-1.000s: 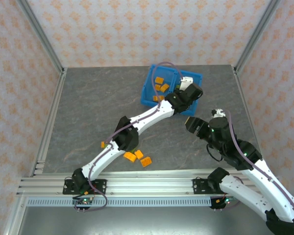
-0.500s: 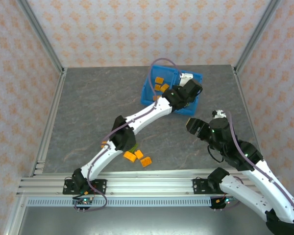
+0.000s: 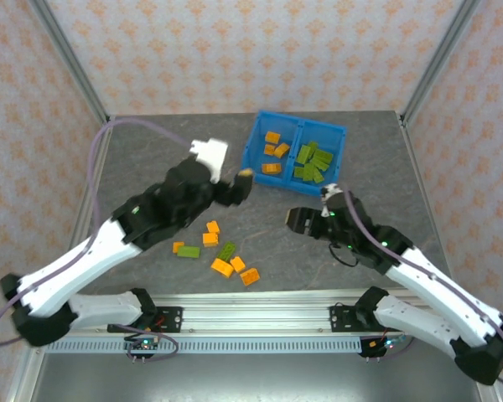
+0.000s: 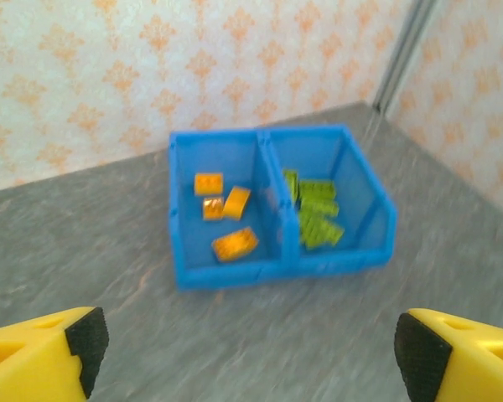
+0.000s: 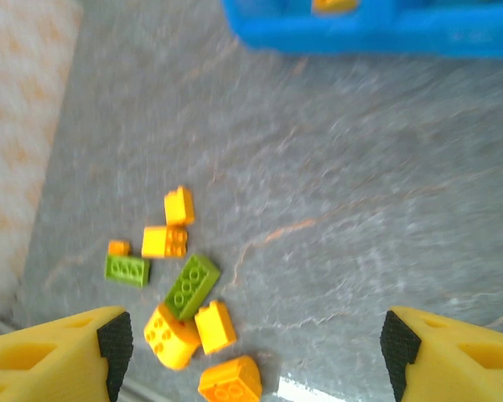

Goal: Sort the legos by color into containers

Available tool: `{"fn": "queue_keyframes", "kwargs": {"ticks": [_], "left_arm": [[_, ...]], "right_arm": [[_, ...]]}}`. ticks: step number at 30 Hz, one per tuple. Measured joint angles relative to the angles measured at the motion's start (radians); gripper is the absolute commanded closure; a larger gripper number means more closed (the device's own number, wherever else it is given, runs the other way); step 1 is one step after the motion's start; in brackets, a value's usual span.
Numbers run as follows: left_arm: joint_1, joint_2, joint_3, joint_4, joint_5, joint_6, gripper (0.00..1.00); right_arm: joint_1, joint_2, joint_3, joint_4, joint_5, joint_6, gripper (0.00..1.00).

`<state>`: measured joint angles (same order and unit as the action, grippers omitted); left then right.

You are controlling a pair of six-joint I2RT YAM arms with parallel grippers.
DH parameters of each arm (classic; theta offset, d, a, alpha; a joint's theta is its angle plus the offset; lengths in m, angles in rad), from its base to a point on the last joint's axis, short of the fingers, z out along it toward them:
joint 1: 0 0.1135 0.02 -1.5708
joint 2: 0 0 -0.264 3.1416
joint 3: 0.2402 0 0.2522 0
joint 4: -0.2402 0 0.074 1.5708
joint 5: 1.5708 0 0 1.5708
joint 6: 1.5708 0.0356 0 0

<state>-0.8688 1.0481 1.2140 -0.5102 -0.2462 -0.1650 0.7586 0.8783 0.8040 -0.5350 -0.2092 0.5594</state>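
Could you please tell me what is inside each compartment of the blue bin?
Left compartment of the blue bin: four orange legos. Right: a pile of green legos, overlapping, so their count and anything beneath stay hidden.

The top camera looks down from high behind the near edge over the whole grey stone-patterned table [image 3: 377,167]. The left wrist camera faces the far edge, near the bright blue two-compartment plastic bin [image 4: 235,272]. The right wrist camera tilts down close over loose orange and olive-green studded plastic bricks [image 5: 191,287]; the top view shares both.
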Motion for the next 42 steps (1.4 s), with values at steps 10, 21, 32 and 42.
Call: {"fn": "queue_keyframes", "kwargs": {"ticks": [10,21,32,42], "left_arm": [[0.001,-0.475,-0.361,-0.265,0.326,0.476,0.00],[0.000,-0.708,-0.660,-0.307,0.570,0.814,0.00],[0.000,-0.709,-0.660,-0.293,0.587,0.848,0.00],[0.000,-0.709,-0.660,-0.285,0.599,0.848,0.00]], "right_arm": [[0.451,0.348,-0.027,0.058,0.027,0.006,0.16],[0.542,0.661,-0.005,0.201,0.054,0.023,0.19],[0.544,0.752,0.051,0.266,0.146,0.014,0.60],[0.544,0.752,0.095,0.226,0.219,0.019,0.66]]}}
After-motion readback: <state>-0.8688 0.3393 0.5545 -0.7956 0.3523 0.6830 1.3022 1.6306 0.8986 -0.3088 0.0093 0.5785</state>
